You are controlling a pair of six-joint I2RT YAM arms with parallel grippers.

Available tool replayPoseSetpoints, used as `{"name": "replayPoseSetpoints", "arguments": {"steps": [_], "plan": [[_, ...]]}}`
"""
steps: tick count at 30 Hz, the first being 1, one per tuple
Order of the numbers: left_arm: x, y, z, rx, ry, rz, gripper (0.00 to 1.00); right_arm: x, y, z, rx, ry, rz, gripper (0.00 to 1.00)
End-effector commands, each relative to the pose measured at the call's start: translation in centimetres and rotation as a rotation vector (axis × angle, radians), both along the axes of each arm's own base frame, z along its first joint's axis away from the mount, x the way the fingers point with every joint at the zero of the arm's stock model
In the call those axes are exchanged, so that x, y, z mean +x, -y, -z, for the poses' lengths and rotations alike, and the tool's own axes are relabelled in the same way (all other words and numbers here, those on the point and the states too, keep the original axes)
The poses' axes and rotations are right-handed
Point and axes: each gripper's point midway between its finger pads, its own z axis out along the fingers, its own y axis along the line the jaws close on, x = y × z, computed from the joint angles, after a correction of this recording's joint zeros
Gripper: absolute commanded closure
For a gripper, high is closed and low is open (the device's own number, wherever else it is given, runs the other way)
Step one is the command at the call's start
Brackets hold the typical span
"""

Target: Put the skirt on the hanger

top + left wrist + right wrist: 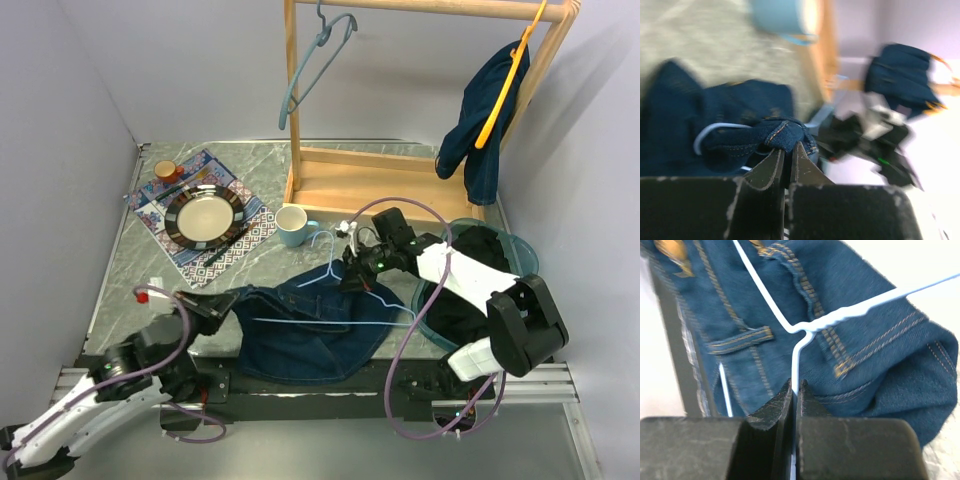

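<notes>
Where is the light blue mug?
Top view: the light blue mug stands mid-table, between the dark-rimmed plate and the wooden rack's base, behind the denim skirt.

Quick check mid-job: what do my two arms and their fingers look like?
Both arms, left arm and right arm, have white links with black joints and looping purple cables. Fingers are black, wedge-shaped, edges scuffed pale.

I have my black left end effector (222, 303) well above the worktop, by its near edge, jaws pinched together; my black right end effector (352, 272) reaches leftward mid-worktop, likewise clamped.
</notes>
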Motion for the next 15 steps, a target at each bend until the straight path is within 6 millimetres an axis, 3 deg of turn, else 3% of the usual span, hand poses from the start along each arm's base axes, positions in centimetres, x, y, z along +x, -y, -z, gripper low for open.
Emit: {"name": "replayPoseSetpoints", "arguments": {"steps": [1, 3, 5, 8, 9, 11, 13, 15], "plan": [[0.4, -1.8, 2.9, -0.089, -0.067, -0.117, 0.89, -0.4, -0.3, 0.6, -0.111, 0.083, -0.092, 1.0], [0.6, -2.2, 3.1, -0.017, -0.056, -0.127, 0.72, -0.9, -0.5, 0.9, -0.137, 0.086, -0.116, 1.0], [0.5, -2.7, 2.7, 0.101, -0.045, -0.117, 0.66, -1.1, -0.6, 1.0, -0.139, 0.086, -0.129, 1.0], [0.5, -2.9, 0.3, 0.271, 0.004, -0.066, 0.41, -1.2, -0.7, 1.1, -0.139, 0.079, -0.135, 1.0], [0.5, -2.7, -1.0, 0.3, 0.032, -0.04, 0.24, -1.2, -0.8, 1.0, -0.132, 0.071, -0.137, 1.0], [0.0, -0.9, -4.4, 0.412, 0.143, 0.107, 0.16, -1.4, -1.0, 0.8, -0.123, 0.067, -0.145, 1.0], [-0.9, 2.4, -7.8, 0.428, 0.232, 0.291, 0.14, -1.5, -1.1, 0.8, -0.117, 0.062, -0.15, 1.0], [-1.5, 4.8, -10.0, 0.478, 0.319, 0.427, 0.12, -1.5, -1.1, 1.0, -0.121, 0.051, -0.15, 1.0]]}}
